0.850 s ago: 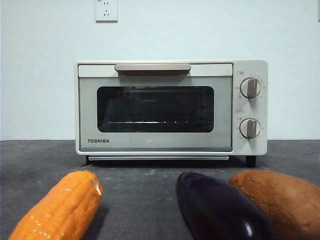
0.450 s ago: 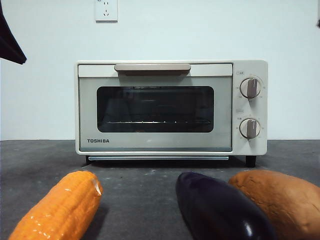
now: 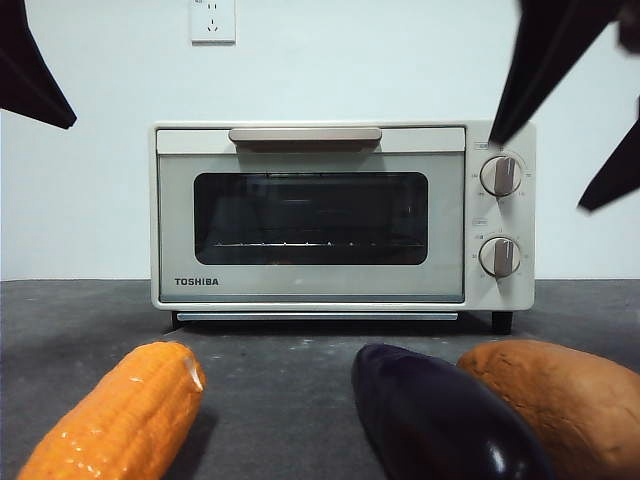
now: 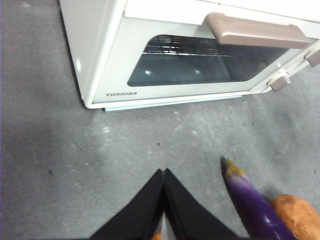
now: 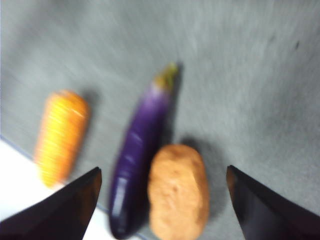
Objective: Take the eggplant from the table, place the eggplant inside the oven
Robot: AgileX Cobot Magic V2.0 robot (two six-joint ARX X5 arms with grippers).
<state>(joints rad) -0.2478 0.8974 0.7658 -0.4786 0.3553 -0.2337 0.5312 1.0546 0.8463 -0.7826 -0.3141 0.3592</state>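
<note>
**Eggplant lies free under the right fingers; oven door shut**

I see the glossy dark purple, elongated eggplant (image 3: 440, 420) lying flat on the dark grey speckled worktop (image 3: 280, 370), in front of the cream-white boxy Toshiba toaster oven (image 3: 340, 215) and well apart from it. Nothing grips it. The brown-orange sweet potato (image 3: 565, 400) sits just beside it, apparently touching along one flank; the orange corn cob (image 3: 120, 415) lies apart on the other side.

Right gripper (image 5: 162, 200): fingers spread wide, empty. The right wrist view is blurred, but the eggplant (image 5: 137, 170) shows below and between the fingers, nearer one of them, with the sweet potato (image 5: 177, 192) also inside the span. The eggplant's long axis runs roughly across the line joining the two fingers, green stem end pointing away from the wrist. I judge that orientation suits a grasp across the narrow body, though the wide span could catch the sweet potato too.

Left gripper (image 4: 164, 200): fingers pressed together, empty, above bare worktop. The eggplant (image 4: 252, 200) lies off to one side of it, stem end toward the oven.

I judge the right arm better placed for the pick. The oven's glass door is closed, beige bar handle (image 3: 305, 135) untouched.
</note>
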